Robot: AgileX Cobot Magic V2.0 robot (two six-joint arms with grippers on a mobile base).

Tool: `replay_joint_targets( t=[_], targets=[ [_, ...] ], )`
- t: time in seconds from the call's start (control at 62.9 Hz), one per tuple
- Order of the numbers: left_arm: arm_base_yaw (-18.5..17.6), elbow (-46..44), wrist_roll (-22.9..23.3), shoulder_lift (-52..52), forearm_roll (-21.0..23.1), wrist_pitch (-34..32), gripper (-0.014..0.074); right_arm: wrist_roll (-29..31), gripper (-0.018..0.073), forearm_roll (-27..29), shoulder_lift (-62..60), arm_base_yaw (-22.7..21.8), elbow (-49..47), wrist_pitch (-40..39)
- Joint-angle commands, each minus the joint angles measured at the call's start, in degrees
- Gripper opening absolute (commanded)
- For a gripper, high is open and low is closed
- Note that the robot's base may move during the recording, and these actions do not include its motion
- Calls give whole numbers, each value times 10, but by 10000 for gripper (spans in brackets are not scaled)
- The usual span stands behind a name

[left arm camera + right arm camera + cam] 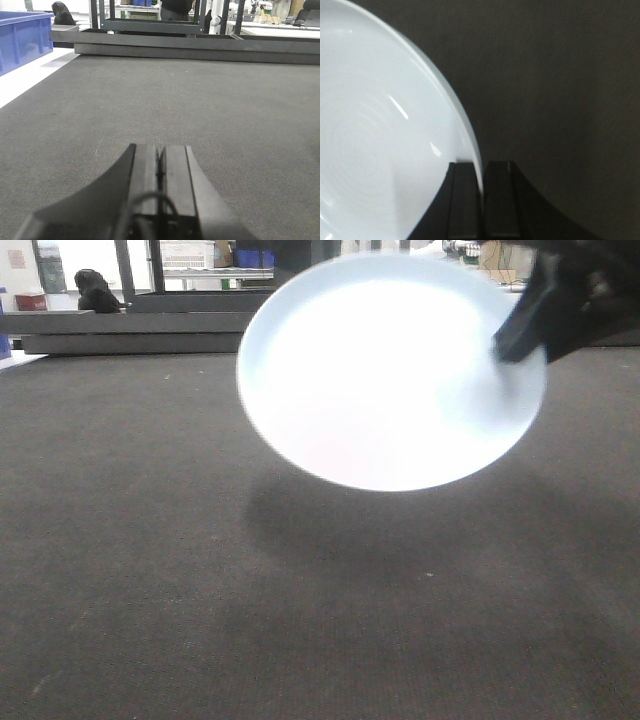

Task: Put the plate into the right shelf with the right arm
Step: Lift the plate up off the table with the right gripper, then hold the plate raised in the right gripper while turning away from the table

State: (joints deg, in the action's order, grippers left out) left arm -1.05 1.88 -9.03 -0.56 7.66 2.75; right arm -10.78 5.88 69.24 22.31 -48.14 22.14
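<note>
The white plate (385,375) hangs tilted above the dark grey mat (150,560) and casts a shadow on it. My right gripper (515,340) is shut on the plate's right rim. In the right wrist view the plate (380,140) fills the left side, and its rim runs down between the two black fingers of the right gripper (481,172). My left gripper (161,155) is low over the mat, shut with nothing between its fingers. The right shelf is not in view.
Low dark platforms (130,330) run along the far edge of the mat. A blue plastic bin (22,37) stands at the left on a white surface. A dark metal frame (150,20) stands behind the platforms.
</note>
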Motion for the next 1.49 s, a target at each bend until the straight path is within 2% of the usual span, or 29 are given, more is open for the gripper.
replay_joint_targets(
  t=[0.0,0.079,0.254,0.445,0.588,0.89,1.478],
  targets=[
    [-1,6,4,-6,5,-52,-128,55,69,9,-50,-29,16,-106],
    [-1,6,4,-6,5,-52,-128,76,69,19,-80,-61,46,-150],
    [-1,6,4,-6,5,-52,-128,77,69,20,-149,-135,95,-214],
    [-1,6,4,-6,5,-52,-128,77,69,8,-227,-199,141,-235],
    [-1,6,4,-6,5,-52,-128,78,69,-37,-288,-203,167,-234],
    [-1,6,4,-6,5,-52,-128,78,69,-38,-385,-203,186,-230],
    [-1,6,4,-6,5,-52,-128,77,69,-38,-396,-203,186,-230]
  ],
)
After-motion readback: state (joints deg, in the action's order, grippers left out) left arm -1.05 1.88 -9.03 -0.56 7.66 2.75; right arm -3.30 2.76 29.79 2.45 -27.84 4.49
